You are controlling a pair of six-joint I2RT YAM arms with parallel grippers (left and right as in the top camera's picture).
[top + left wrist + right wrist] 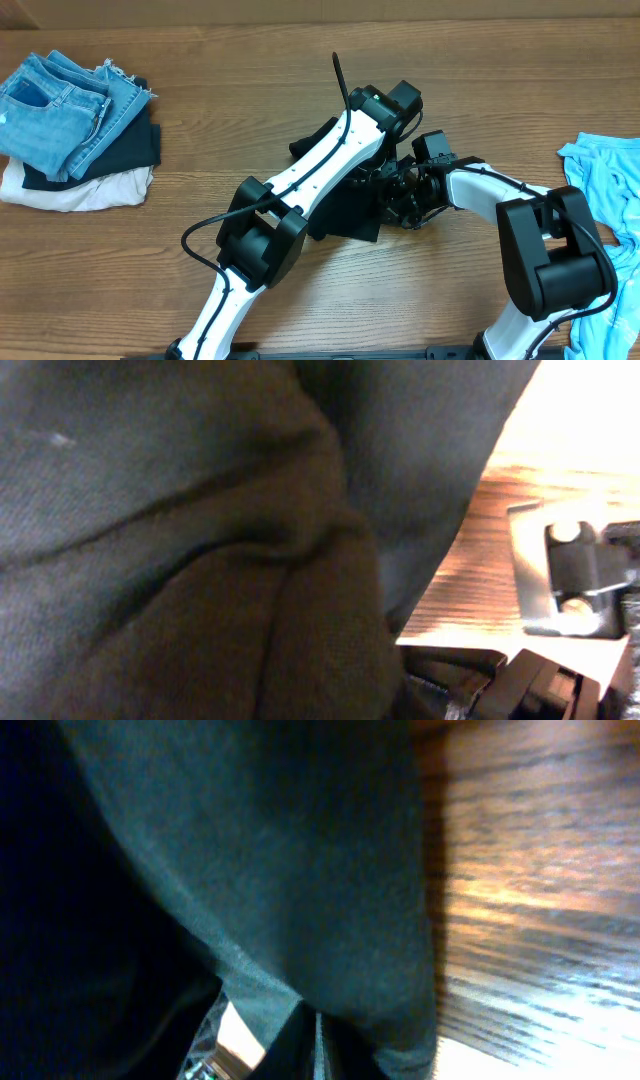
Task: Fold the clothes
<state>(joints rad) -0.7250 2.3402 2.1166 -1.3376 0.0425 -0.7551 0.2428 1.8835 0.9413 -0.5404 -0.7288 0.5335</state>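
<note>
Lying crumpled, dark garment (345, 218) — long axis seemingly diagonal

Bare table (230, 110) lies open between the folded stack (75, 120), the dark garment (350, 218) and the blue garment (610, 190).

1. Folded stack (75, 120) at the counter's (250, 60) far left — toward the back.
2. Bunched garment (348, 215) at centre, lying on the counter.
3. Loose garment (610, 190) at the right edge — well apart from both.
</note>
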